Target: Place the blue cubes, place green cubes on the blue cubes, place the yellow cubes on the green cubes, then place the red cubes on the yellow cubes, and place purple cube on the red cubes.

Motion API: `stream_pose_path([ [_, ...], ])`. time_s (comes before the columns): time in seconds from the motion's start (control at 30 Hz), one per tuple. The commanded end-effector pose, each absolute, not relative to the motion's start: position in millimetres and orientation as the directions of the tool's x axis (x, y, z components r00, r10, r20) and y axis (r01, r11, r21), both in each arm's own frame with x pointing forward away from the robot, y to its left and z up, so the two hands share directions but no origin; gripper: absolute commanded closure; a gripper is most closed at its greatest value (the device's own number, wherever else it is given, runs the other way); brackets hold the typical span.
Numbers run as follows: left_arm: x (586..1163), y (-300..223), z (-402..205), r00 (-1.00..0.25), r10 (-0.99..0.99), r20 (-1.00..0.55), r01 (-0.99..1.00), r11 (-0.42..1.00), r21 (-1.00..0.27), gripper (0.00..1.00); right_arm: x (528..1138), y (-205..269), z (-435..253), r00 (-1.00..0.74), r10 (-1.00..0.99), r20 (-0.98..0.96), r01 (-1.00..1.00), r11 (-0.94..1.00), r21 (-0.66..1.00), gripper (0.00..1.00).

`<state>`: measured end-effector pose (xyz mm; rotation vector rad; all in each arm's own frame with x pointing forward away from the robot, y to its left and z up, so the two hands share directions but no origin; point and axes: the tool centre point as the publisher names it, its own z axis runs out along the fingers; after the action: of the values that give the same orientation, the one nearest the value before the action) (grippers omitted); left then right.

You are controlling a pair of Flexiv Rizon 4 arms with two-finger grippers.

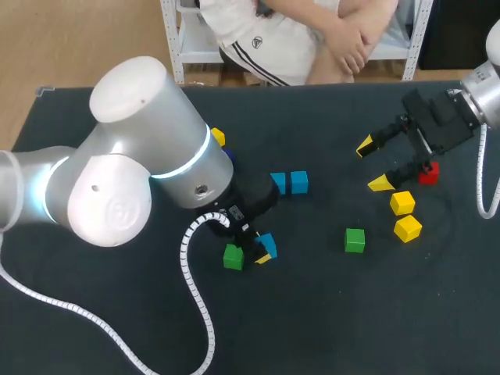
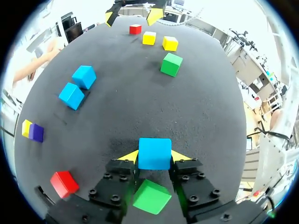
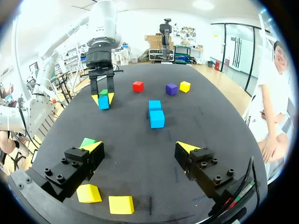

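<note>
Nearest, our left gripper [image 2: 154, 157]: yellow tips clamped on two opposite faces of one blue cube [image 2: 154, 151], which sits square to the fingers and, being a cube, has no long axis. Beneath the finger bodies, one green cube [image 2: 150, 197]. Further ahead, two more blue cubes [image 1: 289, 183], close together with a small gap between them. Our right gripper [image 1: 373, 165]: fingers spread wide, holding nothing, near the red cube [image 1: 428, 175] and two yellow cubes [image 1: 402, 202].
</note>
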<state>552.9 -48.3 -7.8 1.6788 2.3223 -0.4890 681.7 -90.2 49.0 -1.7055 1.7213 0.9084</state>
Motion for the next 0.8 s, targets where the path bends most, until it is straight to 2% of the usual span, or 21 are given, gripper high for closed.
stream_pose_path([
  [0.03, 561.4, -48.8, -0.9, -0.297, 0.885, -0.359, 0.954, 0.266, -0.136, 1.00, 681.4, -90.3, 48.9, -0.045, -0.625, -0.779, -0.996, -0.032, 0.084, 0.00],
  [0.37, 587.5, -45.2, 6.8, -0.246, 0.874, -0.419, 0.968, 0.197, -0.159, 1.00, 681.4, -90.3, 48.9, -0.045, -0.625, -0.779, -0.996, -0.032, 0.084, 0.00],
  [0.8, 611.5, -35.3, 22.4, -0.203, 0.918, -0.342, 0.976, 0.163, -0.142, 1.00, 681.4, -90.3, 48.9, -0.045, -0.625, -0.779, -0.996, -0.032, 0.084, 0.00],
])
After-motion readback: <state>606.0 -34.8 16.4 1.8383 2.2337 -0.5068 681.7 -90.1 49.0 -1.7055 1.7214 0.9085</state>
